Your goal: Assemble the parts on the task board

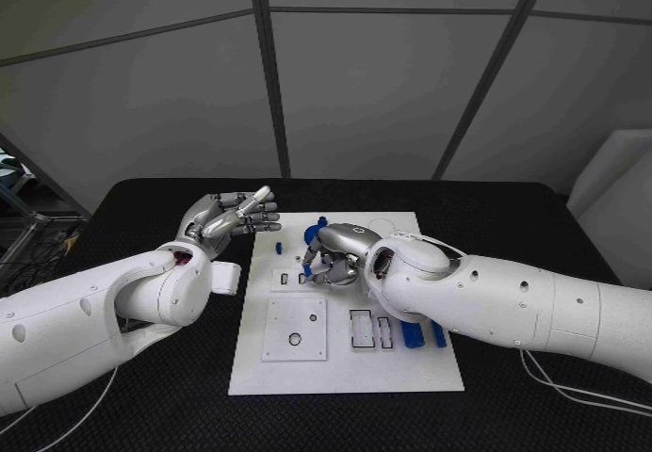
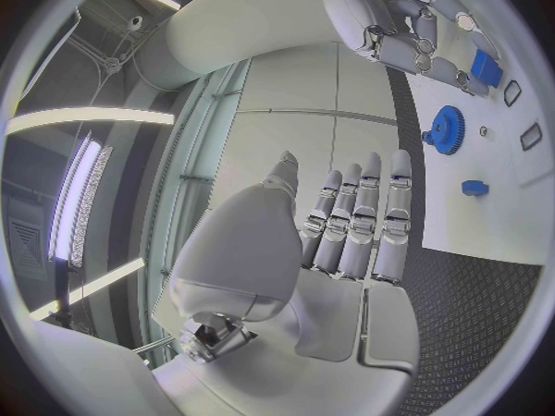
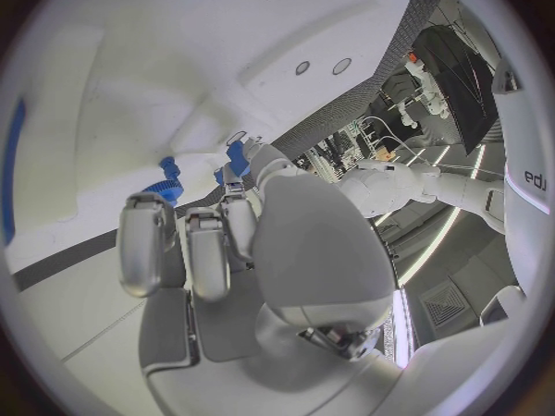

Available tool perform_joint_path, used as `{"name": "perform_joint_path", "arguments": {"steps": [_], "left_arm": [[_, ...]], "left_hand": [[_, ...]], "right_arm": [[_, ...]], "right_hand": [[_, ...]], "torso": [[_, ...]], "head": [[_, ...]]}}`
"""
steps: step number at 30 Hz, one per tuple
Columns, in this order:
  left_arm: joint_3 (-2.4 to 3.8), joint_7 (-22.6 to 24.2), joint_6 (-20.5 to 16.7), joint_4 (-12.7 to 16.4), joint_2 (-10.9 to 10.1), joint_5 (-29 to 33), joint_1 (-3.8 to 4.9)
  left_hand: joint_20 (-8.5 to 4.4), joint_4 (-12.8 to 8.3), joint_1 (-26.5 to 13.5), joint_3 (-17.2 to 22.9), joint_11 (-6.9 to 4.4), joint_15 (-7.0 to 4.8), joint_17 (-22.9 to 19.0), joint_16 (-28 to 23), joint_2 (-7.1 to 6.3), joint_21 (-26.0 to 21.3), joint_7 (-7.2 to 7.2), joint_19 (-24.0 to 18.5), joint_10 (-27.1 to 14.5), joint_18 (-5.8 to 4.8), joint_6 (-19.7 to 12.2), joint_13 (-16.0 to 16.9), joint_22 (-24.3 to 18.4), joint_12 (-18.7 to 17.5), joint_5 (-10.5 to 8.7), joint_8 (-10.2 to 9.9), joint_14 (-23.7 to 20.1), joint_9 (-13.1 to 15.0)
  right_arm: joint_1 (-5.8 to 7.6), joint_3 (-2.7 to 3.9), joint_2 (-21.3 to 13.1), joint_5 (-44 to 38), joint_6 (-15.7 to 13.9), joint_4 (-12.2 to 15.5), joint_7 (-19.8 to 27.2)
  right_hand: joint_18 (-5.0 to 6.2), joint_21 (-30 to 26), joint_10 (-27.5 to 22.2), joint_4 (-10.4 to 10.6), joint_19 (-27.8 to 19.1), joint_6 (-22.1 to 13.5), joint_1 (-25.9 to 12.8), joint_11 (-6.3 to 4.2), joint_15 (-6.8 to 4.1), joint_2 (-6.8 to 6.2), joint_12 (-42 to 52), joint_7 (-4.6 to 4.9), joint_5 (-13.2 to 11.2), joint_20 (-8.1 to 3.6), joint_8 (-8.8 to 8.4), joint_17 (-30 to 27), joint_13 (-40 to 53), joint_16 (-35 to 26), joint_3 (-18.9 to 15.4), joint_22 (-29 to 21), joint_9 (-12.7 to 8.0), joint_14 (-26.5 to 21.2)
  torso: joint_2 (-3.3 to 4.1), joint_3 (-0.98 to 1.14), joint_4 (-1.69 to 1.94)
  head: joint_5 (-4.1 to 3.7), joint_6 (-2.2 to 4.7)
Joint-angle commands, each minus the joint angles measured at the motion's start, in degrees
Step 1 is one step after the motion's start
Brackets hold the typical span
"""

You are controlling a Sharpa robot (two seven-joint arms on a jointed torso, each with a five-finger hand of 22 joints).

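The white task board (image 1: 347, 372) lies in the middle of the black table. My right hand (image 1: 340, 254) hovers low over its far half, fingers curled, pinching a small blue part (image 1: 307, 267) at the fingertips; the wrist view shows that blue part (image 3: 237, 157) against the fingers of the right hand (image 3: 231, 240). A blue gear (image 1: 316, 229) sits just beyond it, and a short blue peg (image 1: 279, 248) stands near the board's left edge. My left hand (image 1: 231, 217) is raised beside the board's far left corner, fingers straight and apart, holding nothing; the same left hand (image 2: 347, 231) rises in its wrist view.
Two blue bars (image 1: 412, 331) lie side by side by the board's right edge, next to rectangular slots (image 1: 362, 330). A square inset with holes (image 1: 297, 330) is at the near left. Small slots (image 1: 283, 279) sit under the right hand. A metal rack (image 1: 27, 245) stands off the table's left.
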Motion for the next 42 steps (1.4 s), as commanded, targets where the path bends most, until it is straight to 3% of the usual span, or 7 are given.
{"name": "perform_joint_path", "arguments": {"steps": [1, 25, 42], "left_arm": [[0.06, -0.1, 0.8, 0.0, 0.0, -0.2, 0.09], [0.06, -0.3, 0.9, 0.1, 0.0, -0.2, 0.09], [0.06, -0.3, 1.0, 0.0, 0.1, -0.2, 0.09]], "left_hand": [[0.24, -0.1, 0.0, -0.3, 0.08, 0.07, 0.1, -0.2, 0.37, -0.3, -0.06, 0.2, -0.3, 2.92, 0.1, 0.0, -0.1, -0.3, -0.29, -0.3, -0.1, -0.1], [0.25, -0.2, 0.0, -0.4, 0.08, 0.08, 0.1, -0.3, 0.37, -0.3, -0.05, 0.2, -0.3, 2.92, 0.1, 0.0, -0.1, -0.3, -0.30, -0.3, -0.1, -0.1], [0.26, -0.2, 0.0, -0.4, 0.10, 0.09, 0.1, -0.4, 0.36, -0.3, -0.03, 0.2, -0.3, 2.92, 0.1, 0.0, -0.1, -0.3, -0.30, -0.3, -0.2, -0.1]], "right_arm": [[0.04, 0.01, 0.1, -1.6, 1.7, 0.1, -0.9], [0.02, -0.01, 0.3, -2.4, 5.2, -0.6, -2.5], [0.02, -0.01, 0.4, -2.7, 5.6, -0.5, -2.6]], "right_hand": [[-0.63, 0.0, -0.5, -0.2, -0.3, 0.5, -0.6, 0.04, -0.20, 0.15, -0.2, -0.06, 0.2, -0.12, 0.01, 12.9, 0.8, 0.1, -0.1, 1.9, 1.3, 5.5], [-0.49, -0.4, -0.8, 0.2, -0.8, 0.0, -1.7, 0.19, -0.10, -0.38, -0.9, 0.13, -0.5, -0.04, -0.51, 12.6, 0.3, 0.0, -0.4, 1.3, 1.4, 5.5], [-0.23, -1.2, -2.1, 0.6, -1.6, -2.7, -2.9, 1.07, 0.60, -1.55, -2.6, 1.21, -0.8, 0.50, -2.67, 11.8, -1.1, -0.4, -0.7, 0.1, 1.0, 5.3]], "torso": [[-0.03, 0.00, 0.02], [-0.03, 0.01, 0.05], [-0.05, 0.01, 0.05]], "head": [[0.05, -0.18], [0.04, -0.32], [-0.07, -0.58]]}}
